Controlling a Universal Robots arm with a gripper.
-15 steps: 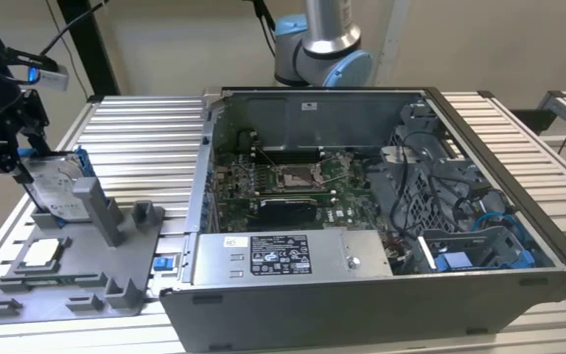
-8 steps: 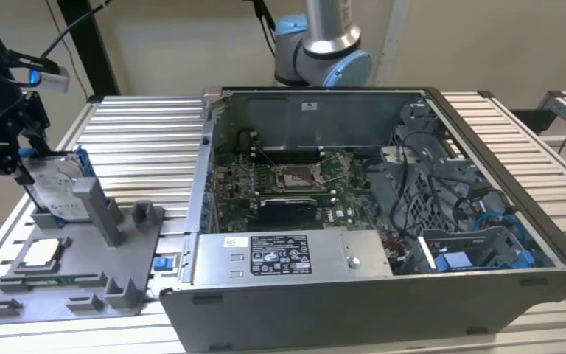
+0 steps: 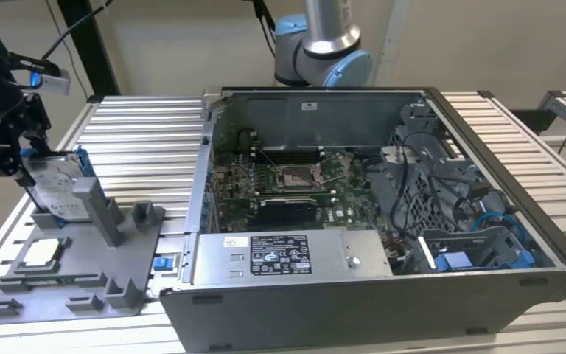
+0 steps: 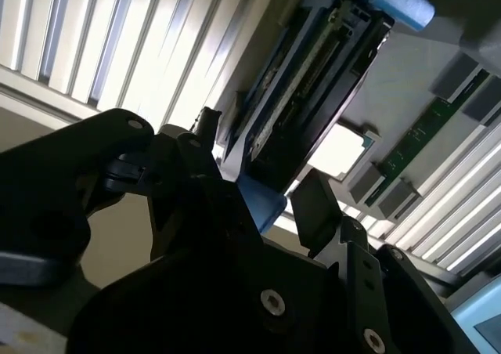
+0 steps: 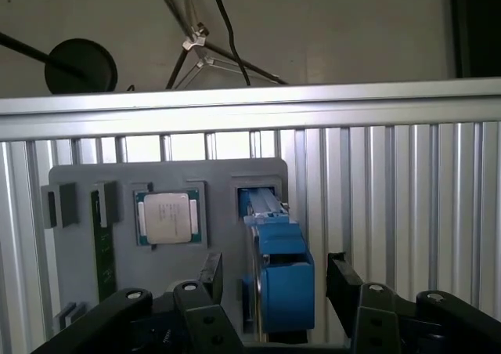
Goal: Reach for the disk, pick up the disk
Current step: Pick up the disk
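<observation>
1. Gripper. At the exterior view's left, the black gripper (image 3: 20, 151) hangs over the upper edge of the disk (image 3: 55, 190). In the first wrist view its two fingers (image 5: 213, 274) are spread, one on each side of the disk's blue bracket (image 5: 283, 287), with a narrow gap visible on both sides (no pinch on the disk).

2. Disk. Count: one. It stands upright on edge in a slot of the grey holder (image 3: 130, 258), at the lower left of the exterior view. Its flat silver face carries a white printed label. In the second wrist view it is seen edge-on, dark between the blue bracket rails.

3. Holder contents. The holder lies flat on the slatted metal tabletop (image 3: 141, 140). Besides the disk it carries:
- one square silver chip (image 3: 42, 253), flat in a recess;
- one green memory stick (image 5: 102, 244), just beside the chip.

4. Computer case. Count: one. The open case (image 3: 362, 310) lies on the tabletop at the centre and right of the exterior view, circuit board exposed. One long grey metal box (image 3: 352, 258) sits along its near side, bearing a black-and-white sticker (image 3: 278, 254).
</observation>
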